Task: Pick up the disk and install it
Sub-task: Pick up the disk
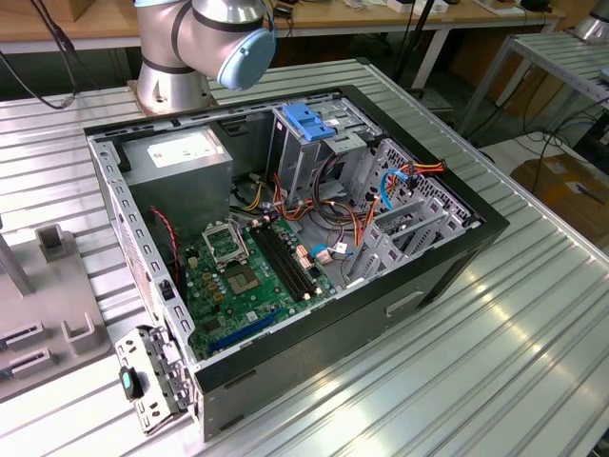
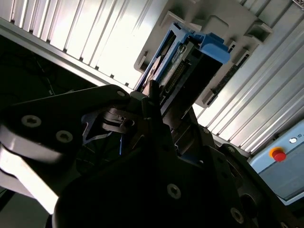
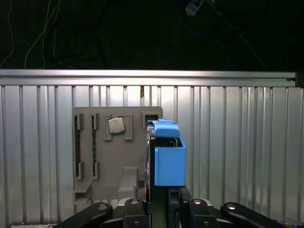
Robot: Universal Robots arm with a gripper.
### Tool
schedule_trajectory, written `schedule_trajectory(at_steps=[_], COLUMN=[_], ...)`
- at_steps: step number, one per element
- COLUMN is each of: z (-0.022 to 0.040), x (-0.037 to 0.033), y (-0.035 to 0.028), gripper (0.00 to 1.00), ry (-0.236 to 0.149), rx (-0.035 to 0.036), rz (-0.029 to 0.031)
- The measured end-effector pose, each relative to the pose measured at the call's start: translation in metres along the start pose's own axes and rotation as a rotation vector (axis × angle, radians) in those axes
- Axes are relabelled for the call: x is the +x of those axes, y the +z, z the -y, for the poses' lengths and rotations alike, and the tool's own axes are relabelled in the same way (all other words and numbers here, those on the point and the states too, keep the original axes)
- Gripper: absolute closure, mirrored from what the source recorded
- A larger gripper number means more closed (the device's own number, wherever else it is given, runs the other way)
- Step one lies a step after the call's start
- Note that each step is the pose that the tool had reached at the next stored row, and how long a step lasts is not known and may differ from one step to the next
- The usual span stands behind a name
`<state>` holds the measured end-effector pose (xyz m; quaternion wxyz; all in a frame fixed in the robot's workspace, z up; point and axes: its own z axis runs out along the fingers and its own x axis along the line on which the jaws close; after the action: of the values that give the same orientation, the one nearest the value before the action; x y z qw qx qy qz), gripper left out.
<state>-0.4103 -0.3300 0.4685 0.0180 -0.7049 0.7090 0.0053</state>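
The disk [image 3: 169,161] shows blue rails against a grey fixture [image 3: 111,166] on the ribbed silver table [image 3: 237,142].
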Motion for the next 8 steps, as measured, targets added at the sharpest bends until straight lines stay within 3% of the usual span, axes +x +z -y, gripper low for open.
schedule_trajectory(at_steps=[8], z=[0.0001], x=[-0.0001], y=[-0.0048], gripper=[0.65], ry=[0.0], rx=[0.0], rz=[0.0])
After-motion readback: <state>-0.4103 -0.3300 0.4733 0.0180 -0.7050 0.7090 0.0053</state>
